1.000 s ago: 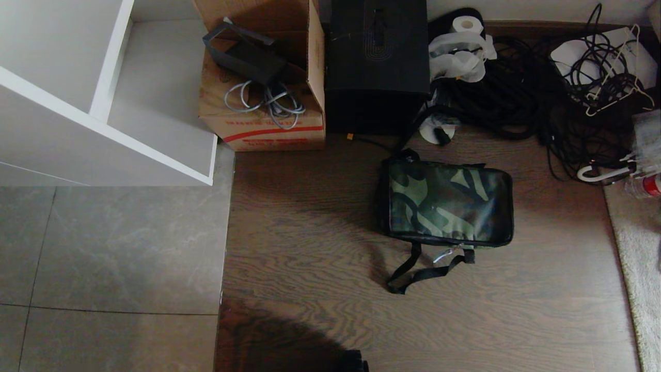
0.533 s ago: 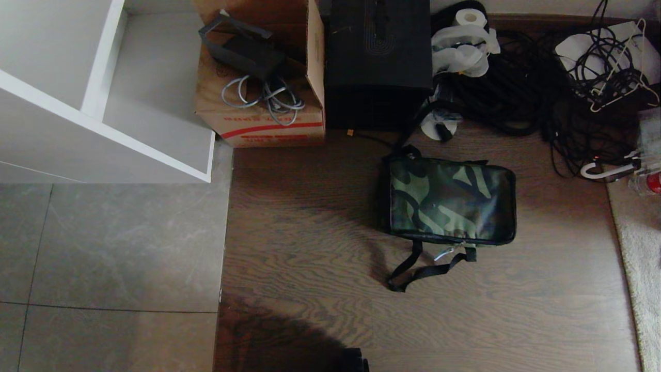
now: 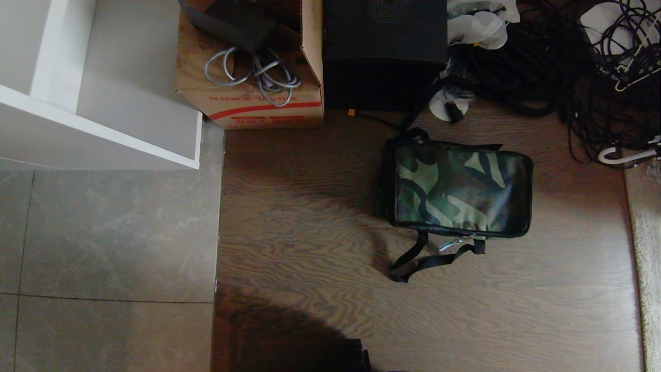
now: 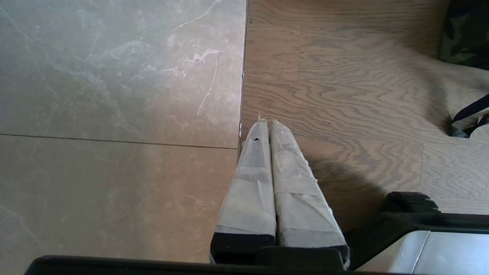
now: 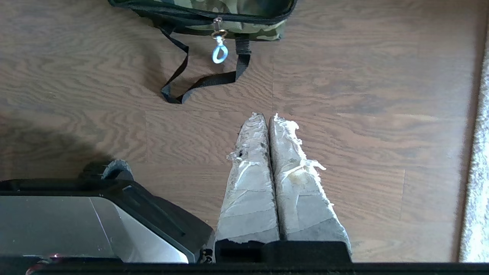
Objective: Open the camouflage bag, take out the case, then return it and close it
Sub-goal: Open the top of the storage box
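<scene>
The camouflage bag [image 3: 457, 188] is zipped shut, so its contents are hidden. The cardboard box [image 3: 248, 98], the black box [image 3: 384, 51] and the cable tangle [image 3: 594, 77] are cut off by the head view's top edge. The box's red print is perhaps lettering, too small to read.

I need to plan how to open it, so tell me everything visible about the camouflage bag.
The camouflage bag is a boxy soft bag in green, black and tan, with a slightly shiny top. It lies flat on the wooden floor, zipped shut. A pale zipper pull hangs at its near edge, beside a black strap looped on the floor. Nothing grips it.
</scene>
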Robot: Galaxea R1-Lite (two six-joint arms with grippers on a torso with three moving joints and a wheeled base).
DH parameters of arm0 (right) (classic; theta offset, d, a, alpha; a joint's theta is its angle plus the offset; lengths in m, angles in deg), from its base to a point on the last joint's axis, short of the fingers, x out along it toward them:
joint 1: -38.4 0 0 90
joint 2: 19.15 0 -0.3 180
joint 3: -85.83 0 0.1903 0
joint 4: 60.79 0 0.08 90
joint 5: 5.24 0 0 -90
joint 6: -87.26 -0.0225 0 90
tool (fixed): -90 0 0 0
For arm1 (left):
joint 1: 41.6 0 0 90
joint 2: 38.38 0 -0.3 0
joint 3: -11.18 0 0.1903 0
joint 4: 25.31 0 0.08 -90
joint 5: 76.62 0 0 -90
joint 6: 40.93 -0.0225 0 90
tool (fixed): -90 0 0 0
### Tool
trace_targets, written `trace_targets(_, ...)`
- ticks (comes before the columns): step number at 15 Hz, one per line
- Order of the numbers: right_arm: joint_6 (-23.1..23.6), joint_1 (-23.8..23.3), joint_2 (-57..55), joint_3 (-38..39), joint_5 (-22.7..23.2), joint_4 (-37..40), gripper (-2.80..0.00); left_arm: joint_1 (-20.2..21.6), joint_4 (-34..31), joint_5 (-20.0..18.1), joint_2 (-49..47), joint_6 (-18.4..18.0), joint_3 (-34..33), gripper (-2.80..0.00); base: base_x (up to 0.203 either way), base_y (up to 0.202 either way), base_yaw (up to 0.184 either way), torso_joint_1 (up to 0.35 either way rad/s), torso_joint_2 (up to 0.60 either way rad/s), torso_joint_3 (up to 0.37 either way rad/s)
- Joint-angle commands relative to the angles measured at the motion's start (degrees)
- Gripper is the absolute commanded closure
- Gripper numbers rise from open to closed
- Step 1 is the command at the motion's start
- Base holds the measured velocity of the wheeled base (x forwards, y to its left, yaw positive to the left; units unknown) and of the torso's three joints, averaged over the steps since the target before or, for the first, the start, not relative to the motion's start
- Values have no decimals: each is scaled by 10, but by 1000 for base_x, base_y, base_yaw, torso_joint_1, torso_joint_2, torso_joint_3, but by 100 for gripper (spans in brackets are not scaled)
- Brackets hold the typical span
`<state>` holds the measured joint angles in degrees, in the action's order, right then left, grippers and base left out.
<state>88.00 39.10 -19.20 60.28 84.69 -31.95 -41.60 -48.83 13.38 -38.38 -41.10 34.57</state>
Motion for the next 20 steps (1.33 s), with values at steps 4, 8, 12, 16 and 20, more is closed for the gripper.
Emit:
trace_targets(4,-26,0,-76,-219,4,209,0,0,0,0,-1,0,0,0,0,0,0,0,2,-18)
trace_targets(8,-66,1,-299,-324,73,302,0,0,0,0,-1,0,0,0,0,0,0,0,0,0)
trace_targets(12,-80,11,-548,-298,132,175,0,0,0,0,-1,0,0,0,0,0,0,0,0,0)
trace_targets(16,-84,24,-809,-305,154,-7,0,0,0,0,-1,0,0,0,0,0,0,0,0,0)
trace_targets(20,-79,53,-1005,-359,165,-167,0,0,0,0,-1,0,0,0,0,0,0,0,0,0)
